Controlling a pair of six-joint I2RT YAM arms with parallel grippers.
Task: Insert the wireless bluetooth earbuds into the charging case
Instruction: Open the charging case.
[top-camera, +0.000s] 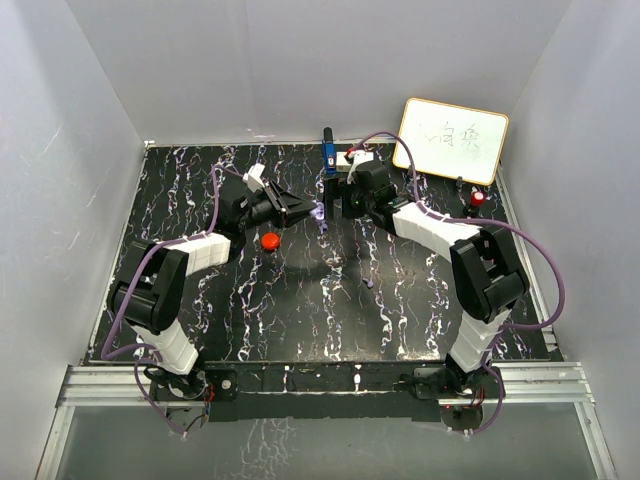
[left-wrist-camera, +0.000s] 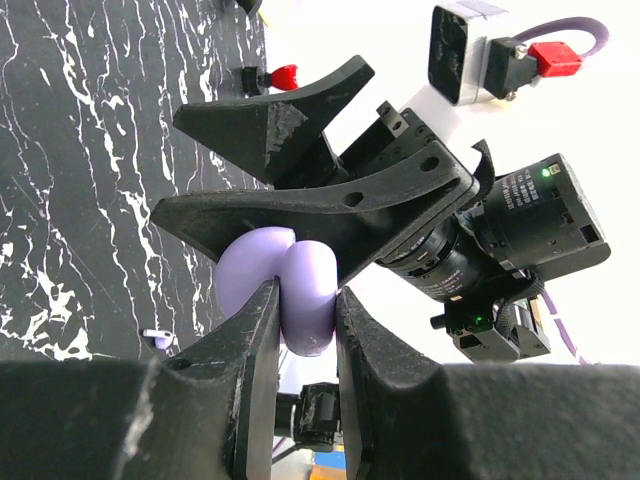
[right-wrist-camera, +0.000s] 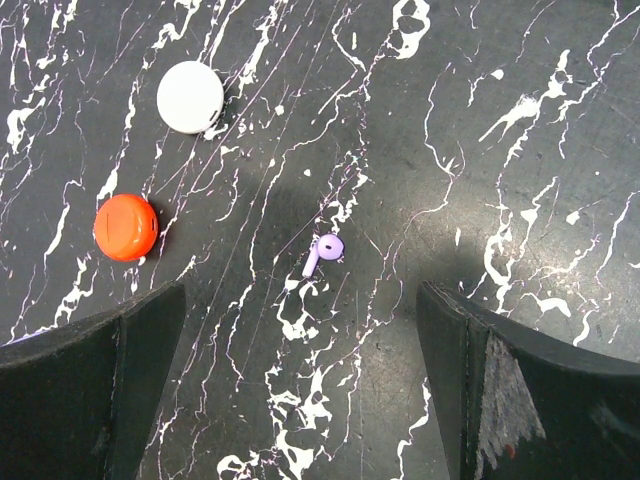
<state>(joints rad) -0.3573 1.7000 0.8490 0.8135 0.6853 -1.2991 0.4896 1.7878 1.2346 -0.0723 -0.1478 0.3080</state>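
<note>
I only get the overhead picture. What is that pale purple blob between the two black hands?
Observer: The left wrist view shows a rounded lavender plastic case, pinched in the left hand with its lid open.
Visitor: Is the other hand holding it too?
Observer: No. The right hand stands wide open, with nothing between its fingers.
Visitor: So what is underneath it?
Observer: Its own camera looks down on a tiny purple earbud lying loose on the black marbled table. A white round puck and an orange-red round puck sit further off.
</note>
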